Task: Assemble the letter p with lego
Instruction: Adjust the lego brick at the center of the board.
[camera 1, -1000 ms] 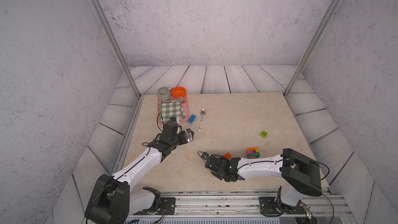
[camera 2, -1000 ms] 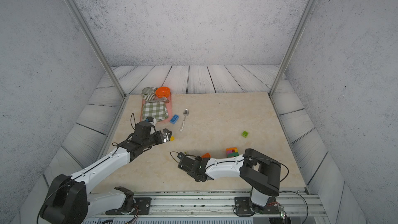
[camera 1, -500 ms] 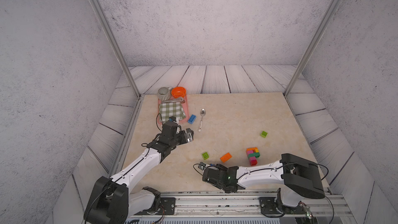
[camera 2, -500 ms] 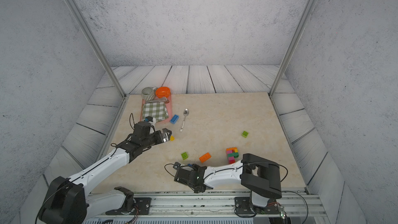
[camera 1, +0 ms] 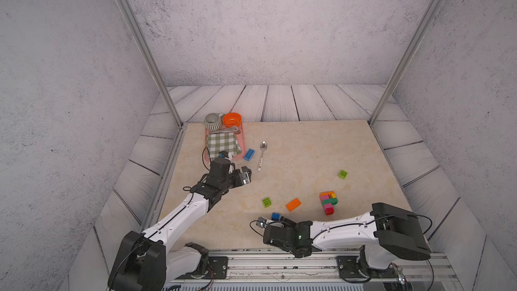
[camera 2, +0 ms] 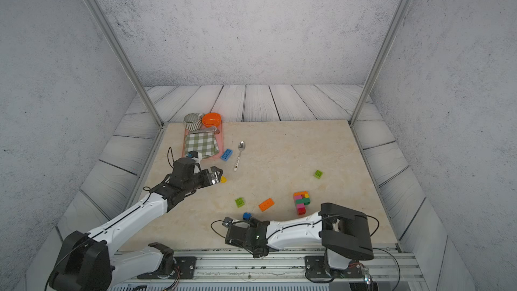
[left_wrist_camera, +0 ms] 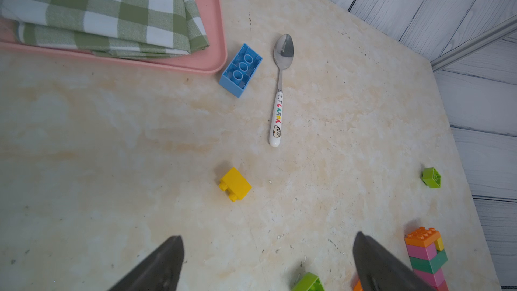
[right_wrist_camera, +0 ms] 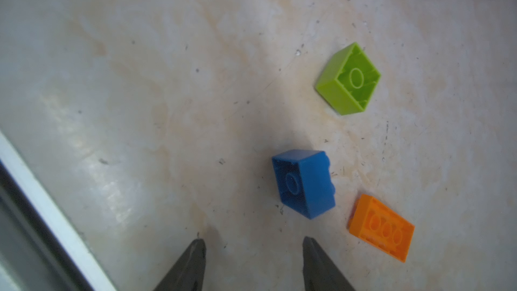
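The right end effector (right_wrist_camera: pixel 253 243) lay low at the near edge of the table (camera 1: pixel 307 149), arm outstretched, part-open and empty, just short of the blue brick (right_wrist_camera: pixel 305 183); the left end effector (left_wrist_camera: pixel 268 240) hung wide open, empty, pointed at the yellow brick (left_wrist_camera: pixel 235 183).

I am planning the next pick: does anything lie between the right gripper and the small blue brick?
Nothing visible does. In the right wrist view only bare table separates the right gripper from the small blue brick. The orange brick lies off to one side, the lime brick beyond.
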Robot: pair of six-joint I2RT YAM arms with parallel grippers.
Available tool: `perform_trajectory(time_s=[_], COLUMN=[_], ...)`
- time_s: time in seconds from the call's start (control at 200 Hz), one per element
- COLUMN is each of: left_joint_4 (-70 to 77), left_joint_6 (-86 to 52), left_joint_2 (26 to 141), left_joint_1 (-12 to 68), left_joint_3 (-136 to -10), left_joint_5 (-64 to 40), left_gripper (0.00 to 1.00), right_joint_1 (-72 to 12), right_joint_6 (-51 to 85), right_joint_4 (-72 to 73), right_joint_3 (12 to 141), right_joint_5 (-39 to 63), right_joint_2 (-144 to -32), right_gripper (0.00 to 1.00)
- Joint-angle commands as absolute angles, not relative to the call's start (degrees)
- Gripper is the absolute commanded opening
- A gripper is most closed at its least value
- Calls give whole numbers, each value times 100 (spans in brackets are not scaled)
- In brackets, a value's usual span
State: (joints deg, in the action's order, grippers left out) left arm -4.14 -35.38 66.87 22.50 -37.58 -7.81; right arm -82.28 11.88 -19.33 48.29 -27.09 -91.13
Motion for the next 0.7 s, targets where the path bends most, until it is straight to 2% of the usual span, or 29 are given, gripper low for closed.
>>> perform_trajectory(time_s=[0.0, 0.09, 0.22, 0.345, 0.696], left_joint_4=[-462, -416, -404, -357, -325], left_joint_6=[-3495, -3543, -3594, -3628, -3648], left_joint_2=[6601, 6623, 6658, 6726, 6683], left_joint_1=[2197, 2191, 2158, 2127, 2101], left_joint_3=[-3650, -3610, -3605, -3603, -3586], left_joint_5=[-645, -613, -636, -740, -835], left_gripper=[99, 98, 98, 98, 98], right_joint_1=[-8118, -7849, -7410, -6958, -6575], right_joint_6=[1173, 922, 525, 220, -118], right_joint_4=[-2065, -2057, -2205, -2541, -2786], right_joint_3=[5005, 5077, 5261, 5519, 6000], right_joint_5=[-2677, -2141, -1357, -633, -770], right_joint_2=[-8684, -8619, -8780, -9117, -9754], right_gripper=[70, 78, 85, 85, 79])
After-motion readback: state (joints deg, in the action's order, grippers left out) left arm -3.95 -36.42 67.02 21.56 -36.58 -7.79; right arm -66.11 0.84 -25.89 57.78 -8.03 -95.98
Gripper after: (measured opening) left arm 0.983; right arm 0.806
